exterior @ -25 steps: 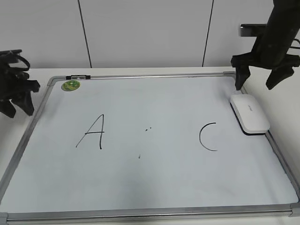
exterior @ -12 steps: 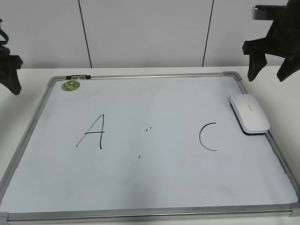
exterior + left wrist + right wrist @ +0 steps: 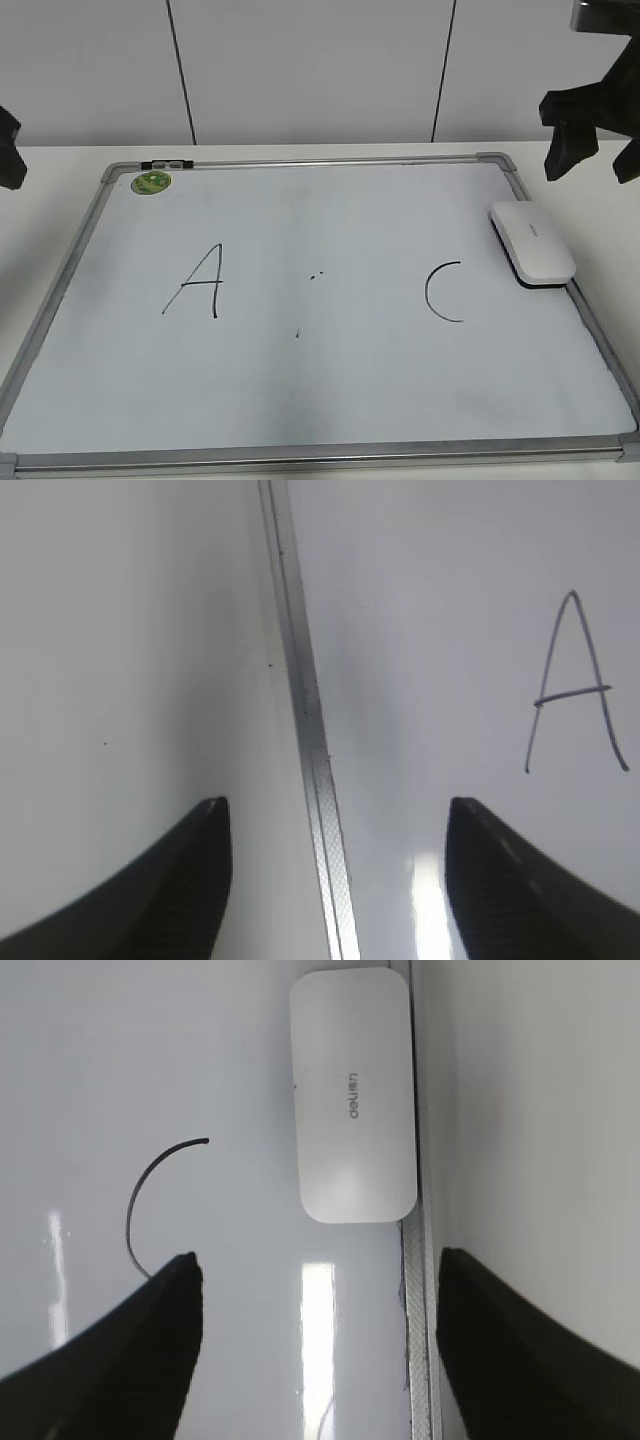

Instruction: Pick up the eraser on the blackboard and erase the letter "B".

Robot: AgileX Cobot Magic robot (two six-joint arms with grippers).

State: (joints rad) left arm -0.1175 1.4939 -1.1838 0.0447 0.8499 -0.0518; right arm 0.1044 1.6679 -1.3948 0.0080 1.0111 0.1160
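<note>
The blackboard (image 3: 330,390) lies flat with a grey frame. It bears a black "A" (image 3: 200,283) and a "C" (image 3: 443,292). No letter "B" shows between them, only tiny black specks (image 3: 317,275). The white eraser (image 3: 532,243) lies on the board's right edge, also in the right wrist view (image 3: 353,1095). My right gripper (image 3: 592,172) hangs open and empty above and behind the eraser, not touching it (image 3: 318,1258). My left gripper (image 3: 335,805) is open and empty over the board's left frame; only a finger (image 3: 8,150) shows at the exterior view's left edge.
A small green round magnet (image 3: 151,182) sits at the board's back left corner. A black clip (image 3: 167,163) sits on the top frame. A white panelled wall stands behind the table. The "A" (image 3: 575,685) shows in the left wrist view.
Both grippers have risen and moved outward. The right one went up and right, away from the eraser. The left one went left, nearly out of the exterior view. The eraser has not moved.
</note>
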